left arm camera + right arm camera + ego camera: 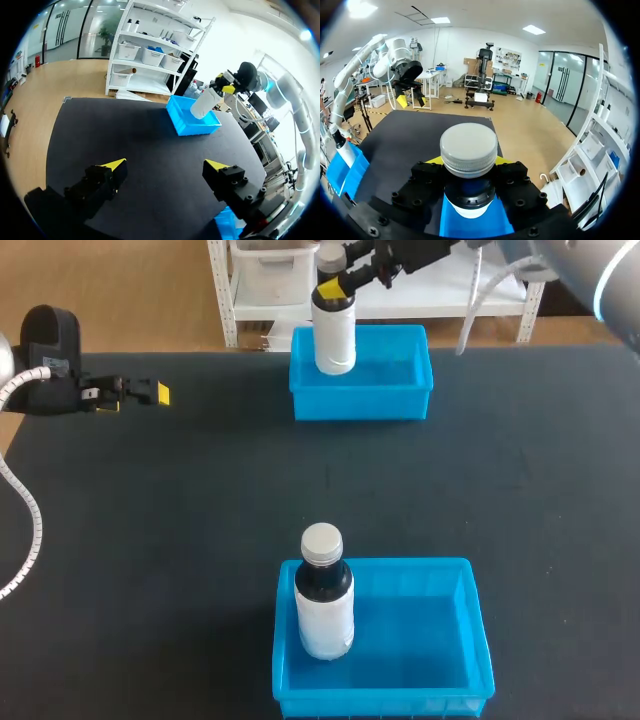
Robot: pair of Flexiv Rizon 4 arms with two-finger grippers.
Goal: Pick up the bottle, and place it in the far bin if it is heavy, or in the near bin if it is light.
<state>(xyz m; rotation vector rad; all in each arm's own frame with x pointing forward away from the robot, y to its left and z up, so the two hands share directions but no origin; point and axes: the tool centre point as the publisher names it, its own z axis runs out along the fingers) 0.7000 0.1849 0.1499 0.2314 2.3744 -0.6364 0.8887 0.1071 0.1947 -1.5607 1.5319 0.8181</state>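
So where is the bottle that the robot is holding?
In the head view, the held bottle hangs in the right gripper at the table's far side, over the left part of the far bin.

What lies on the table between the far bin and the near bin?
Nothing. In the head view, the stretch of dark table between the far bin and the near bin is bare.
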